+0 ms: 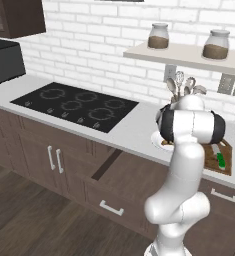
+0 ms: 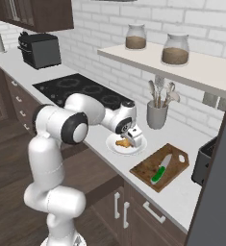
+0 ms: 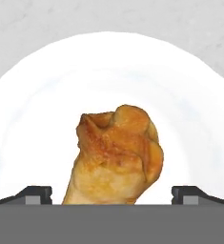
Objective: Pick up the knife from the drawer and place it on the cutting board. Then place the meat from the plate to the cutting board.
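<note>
The orange-brown meat [image 3: 118, 152] lies on the round white plate [image 3: 37, 119] on the counter. My gripper [image 3: 112, 193] hangs right over it, open, one fingertip [image 3: 35, 193] on each side of the chunk. In the right base view the gripper [image 2: 133, 139] points down at the meat [image 2: 121, 142] on the plate [image 2: 112, 147]. The knife [image 2: 160, 170], green-handled, lies on the dark cutting board [image 2: 145, 170] just right of the plate. The knife [image 1: 220, 159] and board [image 1: 228, 150] also show beside the arm. The drawer [image 1: 124, 175] stands pulled out below the counter.
A grey holder of spoons and ladles [image 2: 156, 115] stands behind the plate. A black cooktop [image 1: 76, 105] lies to the left. A shelf with two jars [image 2: 174, 50] hangs above the counter. A black appliance [image 2: 204, 161] stands right of the board.
</note>
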Available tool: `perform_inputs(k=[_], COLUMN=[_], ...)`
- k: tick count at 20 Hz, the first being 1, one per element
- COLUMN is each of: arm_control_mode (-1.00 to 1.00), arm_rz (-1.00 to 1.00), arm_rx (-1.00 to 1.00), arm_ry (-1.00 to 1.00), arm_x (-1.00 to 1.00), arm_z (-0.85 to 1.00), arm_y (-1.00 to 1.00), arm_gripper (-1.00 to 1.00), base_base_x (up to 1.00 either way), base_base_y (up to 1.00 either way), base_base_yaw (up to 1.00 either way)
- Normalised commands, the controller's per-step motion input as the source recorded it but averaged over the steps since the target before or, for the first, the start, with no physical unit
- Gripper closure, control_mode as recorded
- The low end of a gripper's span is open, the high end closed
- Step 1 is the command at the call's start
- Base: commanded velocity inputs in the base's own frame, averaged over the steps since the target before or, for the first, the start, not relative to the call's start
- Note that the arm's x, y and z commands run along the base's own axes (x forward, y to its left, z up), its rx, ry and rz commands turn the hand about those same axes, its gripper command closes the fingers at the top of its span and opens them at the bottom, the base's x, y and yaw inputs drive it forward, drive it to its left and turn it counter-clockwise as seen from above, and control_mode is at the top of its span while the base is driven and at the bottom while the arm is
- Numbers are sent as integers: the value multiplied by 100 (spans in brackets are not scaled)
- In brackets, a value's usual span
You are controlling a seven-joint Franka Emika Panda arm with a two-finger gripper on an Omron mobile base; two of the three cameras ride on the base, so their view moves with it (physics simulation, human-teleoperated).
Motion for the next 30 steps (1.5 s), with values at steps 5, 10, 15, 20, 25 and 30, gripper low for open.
perform_inputs(k=[5, 10, 15, 20, 25, 30], arm_control_mode=[-100, -100, -100, -100, -100, -100], arm_rz=[-1, 0, 0, -1, -3, 0], arm_rx=[0, 0, 0, 0, -1, 1], arm_ry=[3, 0, 0, 0, 0, -1], arm_x=[1, 2, 2, 0, -15, -74], arm_z=[-33, -24, -14, 1, 30, 39], arm_y=[9, 11, 10, 2, -16, -56], arm_gripper=[-100, -100, 100, 100, 100, 100], base_base_x=[0, 0, 0, 0, 0, 0], base_base_y=[0, 0, 0, 0, 0, 0], base_base_yaw=[0, 0, 0, 0, 0, 0])
